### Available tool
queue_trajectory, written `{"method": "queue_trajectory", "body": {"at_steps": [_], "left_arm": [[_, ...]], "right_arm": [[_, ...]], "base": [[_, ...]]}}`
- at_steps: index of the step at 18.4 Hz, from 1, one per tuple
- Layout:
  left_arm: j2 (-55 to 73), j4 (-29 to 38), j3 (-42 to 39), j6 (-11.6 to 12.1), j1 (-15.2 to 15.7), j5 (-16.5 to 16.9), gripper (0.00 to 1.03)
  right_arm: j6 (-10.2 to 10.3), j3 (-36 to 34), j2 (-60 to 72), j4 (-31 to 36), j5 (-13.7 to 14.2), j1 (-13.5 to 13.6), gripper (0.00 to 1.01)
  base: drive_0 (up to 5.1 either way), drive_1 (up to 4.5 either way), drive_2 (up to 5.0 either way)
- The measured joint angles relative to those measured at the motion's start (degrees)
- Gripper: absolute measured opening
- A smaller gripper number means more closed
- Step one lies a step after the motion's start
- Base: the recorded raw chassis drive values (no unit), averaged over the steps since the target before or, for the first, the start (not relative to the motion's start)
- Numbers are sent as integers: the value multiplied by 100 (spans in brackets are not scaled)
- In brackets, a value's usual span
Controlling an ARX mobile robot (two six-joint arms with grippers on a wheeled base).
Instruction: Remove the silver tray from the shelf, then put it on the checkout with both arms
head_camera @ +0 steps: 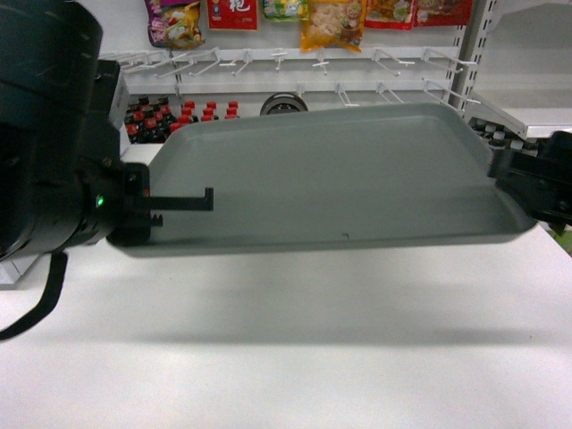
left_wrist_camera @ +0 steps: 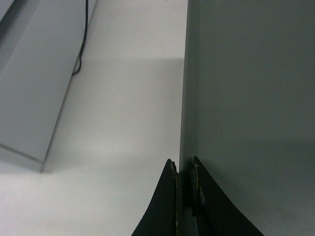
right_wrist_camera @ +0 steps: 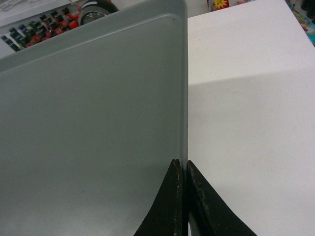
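Note:
The silver tray (head_camera: 340, 174) is a flat grey-green tray held level in the air above the white checkout top (head_camera: 295, 357), casting a shadow on it. My left gripper (head_camera: 183, 207) is shut on the tray's left short rim, one finger lying over the tray's floor. In the left wrist view the left gripper (left_wrist_camera: 183, 164) pinches the rim of the tray (left_wrist_camera: 246, 98). My right gripper (head_camera: 500, 170) is shut on the right short rim. The right wrist view shows the right gripper (right_wrist_camera: 181, 164) clamping the edge of the tray (right_wrist_camera: 98, 123). A white shelf board (head_camera: 527, 107) lies at the upper right.
Behind the tray stand red-capped dark bottles (head_camera: 170, 116), a round dark object (head_camera: 284, 103), white hooks and hanging snack bags (head_camera: 331, 22). A pale box (left_wrist_camera: 34, 73) with a black cable (left_wrist_camera: 84, 39) sits left of the tray on the white top (left_wrist_camera: 128, 123).

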Motion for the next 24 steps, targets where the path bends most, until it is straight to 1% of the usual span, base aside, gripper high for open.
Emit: {"method": "queue_trajectory", "body": {"at_steps": [1,2,4,5,7,9,10,11,12,13,14,15,16,17,18,19,20,21,22,23,24], "left_arm": [[411,59,431,199,98,37,4],[754,-31,798,278,153,114,4],[1443,-92,1473,525,240,168,4],[1801,-293,1840,632,258,162,4],[2253,-282,2118,763,260,109,4],[2688,-549,2205,616,229,33,4],[2859,-669,2218,417,197,-98,3],[3018,-645,2221,295,160,-275,3],[3056,-605,2253,68,111,-339,19],[2540,-46,1755,-146,101,162,48],[2201,210,1517,-92,90,236,55],[1915,422,1346,4,92,332,61],[1381,765,1117,170,92,341,70],[1060,1335,968,407,92,422,73],[826,2476,713,568,120,741,66],[560,3355,289,715,240,1021,57],[382,3960,-273,787,387,1167,48],[304,4291,-739,833,503,1224,40],[188,4551,-1311,876,662,1329,29],[-39,4631,-1668,898,782,1399,20],[-533,4763,-2037,903,874,1550,8]], "right_arm": [[-81,398,452,61,63,9,3],[-125,728,822,68,125,17,3],[-208,1373,1543,-57,278,57,3],[-205,1727,1926,-260,315,57,3],[-201,2041,2468,-417,404,57,3],[-232,2260,3064,-616,595,129,3],[-295,2260,3252,-505,660,170,3],[-398,2256,3331,-487,691,247,5],[-535,2199,3342,-433,758,304,24],[-466,1606,2651,-114,472,221,53],[-398,1427,2299,-44,348,175,61],[-367,1381,2044,-28,345,144,66],[-463,1272,1919,1078,680,144,67],[-697,1104,1902,1998,1128,103,59],[-988,758,1816,2651,1419,70,52],[-1248,144,1696,3200,1508,26,43],[-1390,-407,1572,3515,1502,-46,34],[-1480,-713,1410,3635,1488,-125,26],[-1552,-1027,1008,3672,1438,-229,15],[-1580,-1263,623,3735,1390,-271,6],[-1606,-1606,177,3777,1307,-304,3]], "base": [[0,0,0],[0,0,0],[0,0,0],[0,0,0],[0,0,0],[0,0,0],[0,0,0],[0,0,0],[0,0,0],[0,0,0],[0,0,0],[0,0,0],[0,0,0],[0,0,0],[0,0,0],[0,0,0],[0,0,0],[0,0,0],[0,0,0],[0,0,0],[0,0,0]]}}
